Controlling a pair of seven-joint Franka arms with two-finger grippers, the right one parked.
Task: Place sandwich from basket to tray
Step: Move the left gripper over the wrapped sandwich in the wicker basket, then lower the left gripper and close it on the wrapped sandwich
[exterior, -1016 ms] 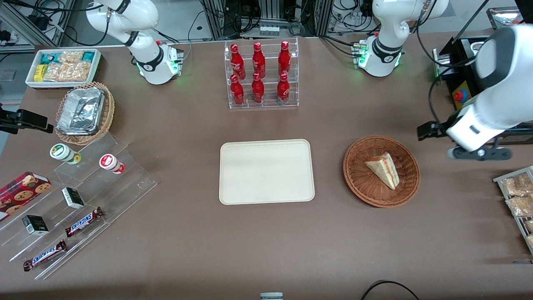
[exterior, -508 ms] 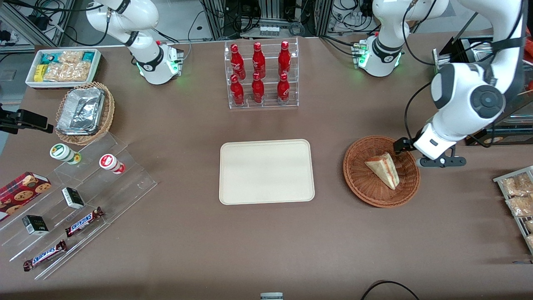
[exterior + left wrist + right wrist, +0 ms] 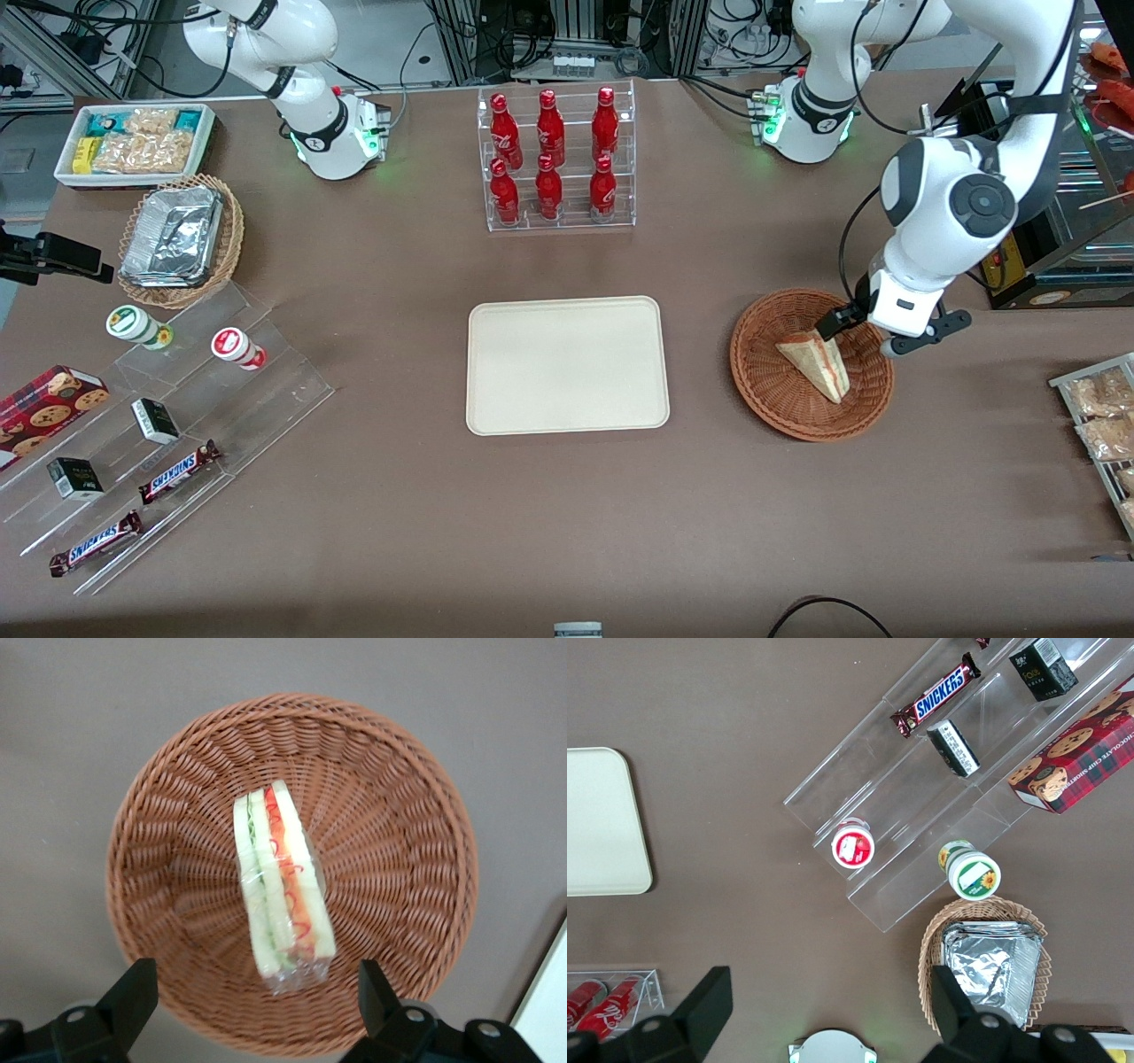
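Observation:
The sandwich [image 3: 816, 360] [image 3: 280, 883], a pale wrapped wedge with red, orange and green filling, lies in the round reddish-brown wicker basket [image 3: 771, 372] [image 3: 390, 815]. My gripper [image 3: 861, 335] [image 3: 257, 997] hangs open above the basket's rim on the working arm's side, close to the sandwich, nothing between its fingers [image 3: 133, 992]. The cream rectangular tray [image 3: 567, 364] lies flat and bare in the middle of the table, beside the basket toward the parked arm's end.
A clear rack of red bottles [image 3: 554, 159] stands farther from the front camera than the tray. Clear stepped shelves with snacks [image 3: 151, 425], a foil-filled wicker basket [image 3: 182, 239] and a white snack bin [image 3: 133, 142] sit toward the parked arm's end. Snack packets [image 3: 1099, 416] lie near the basket.
The working arm has swung in from the table's end and lowered, bringing my gripper from beside the basket to over its rim near the sandwich. Sandwich and basket have not moved.

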